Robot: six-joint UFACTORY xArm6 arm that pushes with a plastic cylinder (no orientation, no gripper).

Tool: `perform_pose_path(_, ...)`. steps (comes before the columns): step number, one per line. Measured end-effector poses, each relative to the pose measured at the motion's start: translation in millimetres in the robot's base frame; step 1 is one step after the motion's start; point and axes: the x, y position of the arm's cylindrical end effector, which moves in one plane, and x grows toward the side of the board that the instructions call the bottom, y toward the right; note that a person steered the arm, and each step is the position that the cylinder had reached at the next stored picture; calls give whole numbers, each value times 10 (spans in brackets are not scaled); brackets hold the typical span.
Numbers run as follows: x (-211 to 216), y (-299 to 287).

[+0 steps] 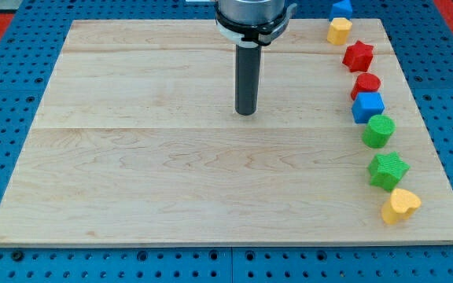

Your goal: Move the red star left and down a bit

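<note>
The red star (359, 56) lies near the board's right edge, toward the view's top. My tip (246, 112) stands on the wooden board (171, 173) near its middle, well to the left of the red star and a little lower. It touches no block.
A column of blocks runs down the right edge: a blue block (341, 8), a yellow block (338, 31), the red star, a red cylinder (366, 84), a blue cube (368, 107), a green cylinder (379, 130), a green star (388, 170), a yellow heart (400, 205).
</note>
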Motion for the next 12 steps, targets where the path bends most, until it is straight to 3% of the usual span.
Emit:
perform_pose_path(2,177,-100)
perform_pose_path(3,49,-56)
perform_pose_path(4,-500,76)
perform_pose_path(5,-773,66)
perform_pose_path(6,-770,31)
perform_pose_path(8,1162,-39)
perform_pose_path(9,2037,260)
perform_pose_path(11,2088,1283)
perform_pose_path(12,2085,1362)
